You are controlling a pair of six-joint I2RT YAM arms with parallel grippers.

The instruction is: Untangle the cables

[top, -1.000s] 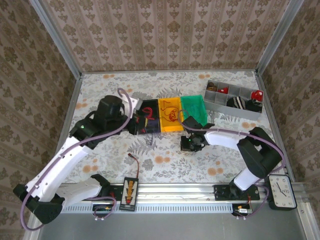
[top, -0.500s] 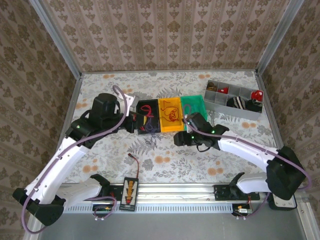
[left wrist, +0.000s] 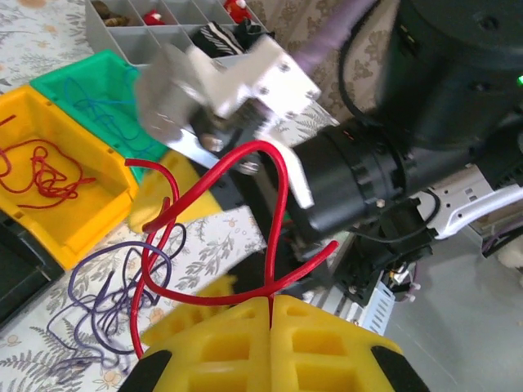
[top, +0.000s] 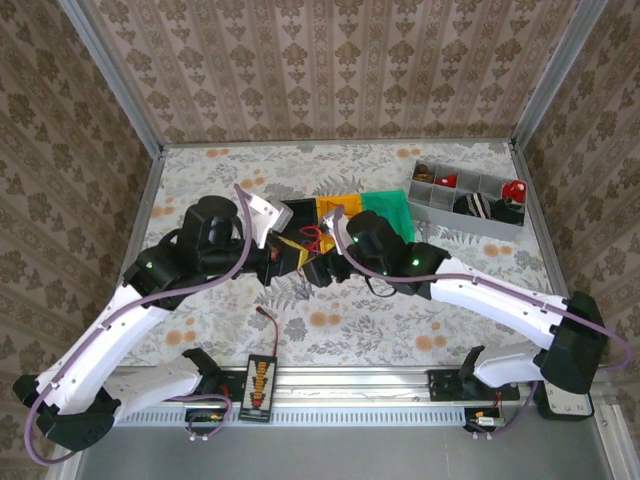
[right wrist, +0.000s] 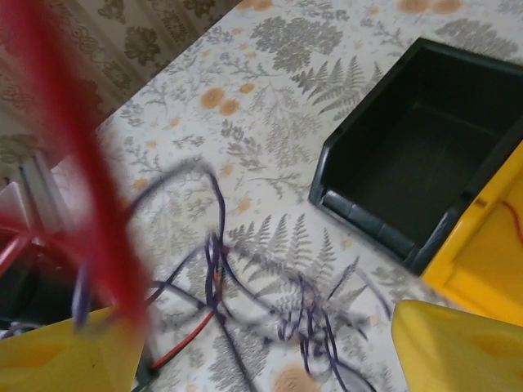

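— We're over a table (top: 430,310) covered in a fern-and-flower cloth, with patterned wallpaper behind. Where are the cables?
— The cables (left wrist: 155,269) sit between our two grippers, just in front of the bins. There's a glossy, springy red wire (left wrist: 278,216) arching up in loops, and hair-thin purple wires (left wrist: 102,286) dangling loosely above the cloth.
— And our claws?
— Our left gripper (left wrist: 270,309) presses its ribbed yellow fingers together on the red wire, which rises from the seam. Our right gripper (right wrist: 261,359) has its yellow tips spread wide. A blurred red strand passes beside one tip.
— The arms?
— Both reach towards the table's middle, wrists nearly meeting. The right arm's black wrist (left wrist: 384,171) crowds in close above our left fingers.
— Around them?
— We see a black bin (right wrist: 409,155), a yellow bin (left wrist: 73,220) holding a red tangle, a green bin (left wrist: 90,90) with thin blue wire, and a grey compartment tray (top: 465,195) far right.
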